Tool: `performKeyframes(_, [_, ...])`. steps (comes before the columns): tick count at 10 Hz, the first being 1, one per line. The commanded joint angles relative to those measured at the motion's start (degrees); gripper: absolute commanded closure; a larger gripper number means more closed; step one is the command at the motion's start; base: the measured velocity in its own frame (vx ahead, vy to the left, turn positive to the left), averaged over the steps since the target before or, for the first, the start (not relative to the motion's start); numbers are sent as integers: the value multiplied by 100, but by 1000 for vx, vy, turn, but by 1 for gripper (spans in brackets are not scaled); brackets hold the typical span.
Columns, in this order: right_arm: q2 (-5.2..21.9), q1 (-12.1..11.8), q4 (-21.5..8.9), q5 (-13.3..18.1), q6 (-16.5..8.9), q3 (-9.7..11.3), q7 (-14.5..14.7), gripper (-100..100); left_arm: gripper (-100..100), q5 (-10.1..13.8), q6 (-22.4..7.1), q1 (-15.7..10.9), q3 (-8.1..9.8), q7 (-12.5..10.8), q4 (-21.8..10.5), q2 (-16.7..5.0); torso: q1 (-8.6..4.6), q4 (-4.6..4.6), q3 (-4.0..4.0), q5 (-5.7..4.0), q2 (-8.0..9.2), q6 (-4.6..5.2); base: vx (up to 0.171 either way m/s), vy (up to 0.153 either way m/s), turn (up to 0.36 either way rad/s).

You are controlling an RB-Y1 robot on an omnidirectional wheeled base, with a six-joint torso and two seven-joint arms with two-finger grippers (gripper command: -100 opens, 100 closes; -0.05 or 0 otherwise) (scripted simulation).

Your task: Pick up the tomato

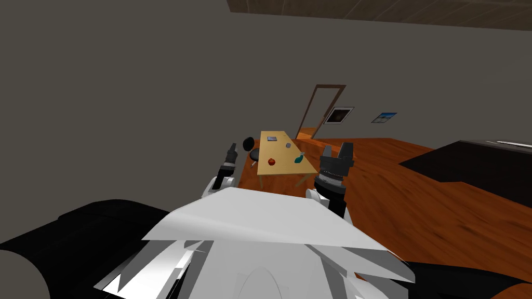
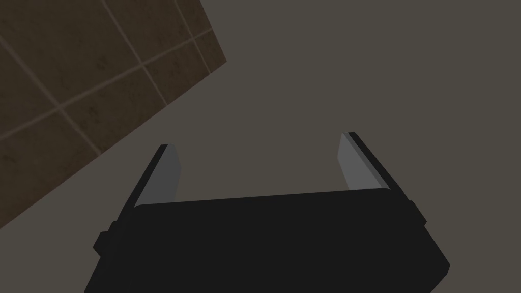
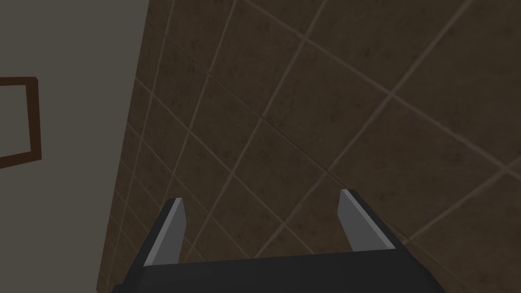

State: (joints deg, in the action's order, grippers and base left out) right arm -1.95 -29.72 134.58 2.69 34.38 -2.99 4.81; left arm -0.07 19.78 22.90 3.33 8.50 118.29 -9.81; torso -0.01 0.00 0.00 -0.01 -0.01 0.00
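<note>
Table [image 1: 283, 155] sits well out ahead of both sets of fingers, landing between them in the head view. Chair [image 1: 251, 148] is parked on its left side. The left gripper [image 2: 258, 142] and right gripper [image 3: 262, 197] are both spread wide with nothing in them. Tomato [image 1: 271, 162] is on the table's near end, well apart from any finger and closer to the left ones. My worry is that on the drive up I clip the chair, or a blade nudges the round tomato and it rolls off the edge.
</note>
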Motion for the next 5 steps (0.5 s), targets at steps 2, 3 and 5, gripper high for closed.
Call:
performKeyframes(2, [0,0,0,0,0,0,0,0,-100,42,-124,-121,53,-26,-204,51,5,1,1,1,2,0,-2,1,84])
performKeyframes(3, [0,0,0,0,0,0,0,0,-100,62,-184,-179,78,-37,-295,66,-3,0,-1,1,-2,-1,20,-57,114])
performKeyframes(5, [-1,0,0,0,0,0,0,0,-100,110,-333,-321,138,-65,-511,92,-22,-2,-4,-4,-6,0,9,-55,93])
